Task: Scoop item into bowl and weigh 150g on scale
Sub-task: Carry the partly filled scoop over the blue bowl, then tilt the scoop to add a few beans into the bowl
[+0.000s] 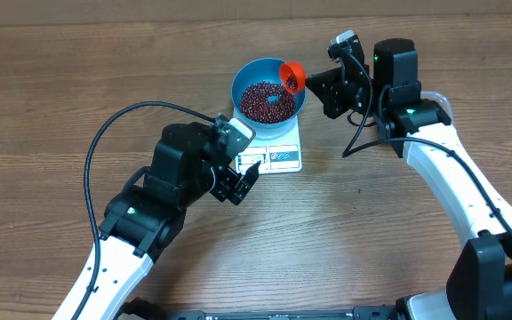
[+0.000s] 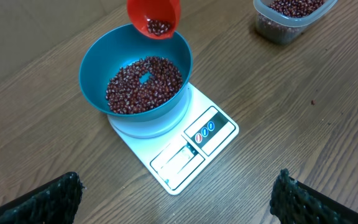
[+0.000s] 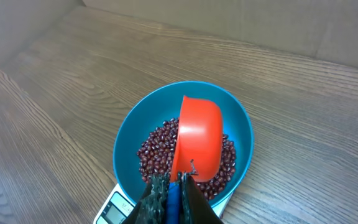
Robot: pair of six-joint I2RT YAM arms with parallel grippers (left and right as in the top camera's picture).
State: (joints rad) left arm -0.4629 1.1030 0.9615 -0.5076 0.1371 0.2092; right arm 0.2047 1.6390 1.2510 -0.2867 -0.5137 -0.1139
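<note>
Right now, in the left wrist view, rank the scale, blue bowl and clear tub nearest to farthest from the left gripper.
1. scale, just ahead of the open left gripper.
2. blue bowl, on the scale's far half.
3. clear tub, far right, beyond both.

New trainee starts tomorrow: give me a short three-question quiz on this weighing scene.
1. True or false: the blue bowl of beans stands on the white scale.
2. What does the right gripper hold over the bowl? A) red scoop B) white spoon C) nothing
3. Fill in: the left gripper has its jaws ____.

Key: 1 true; 2 A; 3 open.
</note>
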